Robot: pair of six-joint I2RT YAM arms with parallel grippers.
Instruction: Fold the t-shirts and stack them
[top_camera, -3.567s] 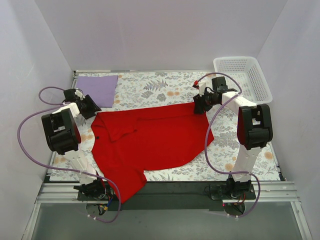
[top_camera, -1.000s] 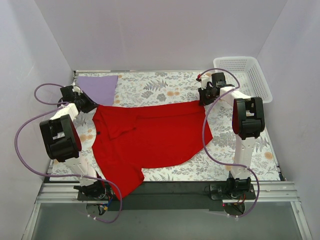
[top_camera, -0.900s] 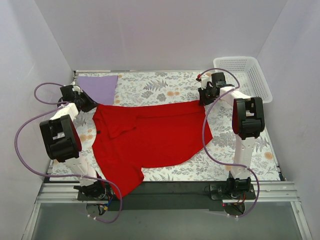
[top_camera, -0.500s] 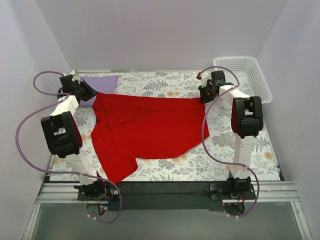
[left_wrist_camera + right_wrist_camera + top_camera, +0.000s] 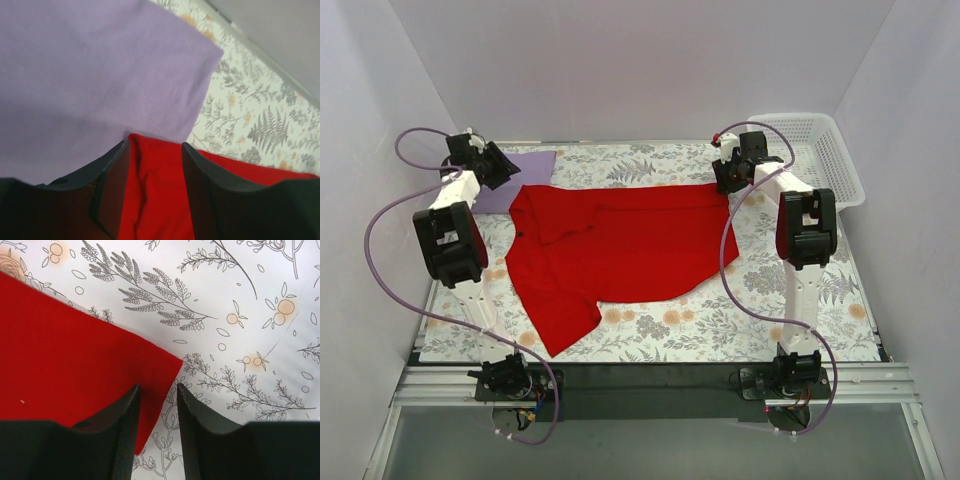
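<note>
The red t-shirt (image 5: pixel 620 245) lies spread flat across the floral table, its far edge straight between the two grippers and one sleeve pointing toward the near left. The lavender t-shirt (image 5: pixel 532 168) is a folded rectangle at the far left. My left gripper (image 5: pixel 508 178) hovers where the red shoulder meets the lavender t-shirt (image 5: pixel 90 75). Its jaws (image 5: pixel 155 145) stand open, with rumpled red cloth (image 5: pixel 160 195) between them. My right gripper (image 5: pixel 724 182) is over the shirt's far right corner (image 5: pixel 65 350). It (image 5: pixel 158 386) is open, and that corner lies flat on the table below.
A white lattice basket (image 5: pixel 800 121) sits at the far right corner, just beyond the right arm. White walls close in the left, right and far sides. Floral tablecloth (image 5: pixel 770 280) shows to the right of and in front of the red shirt.
Both arms dragged the red shirt's far edge away from me, pulling it flatter and up to the lavender shirt. Both grippers, shut on the cloth a moment ago, now stand open.
</note>
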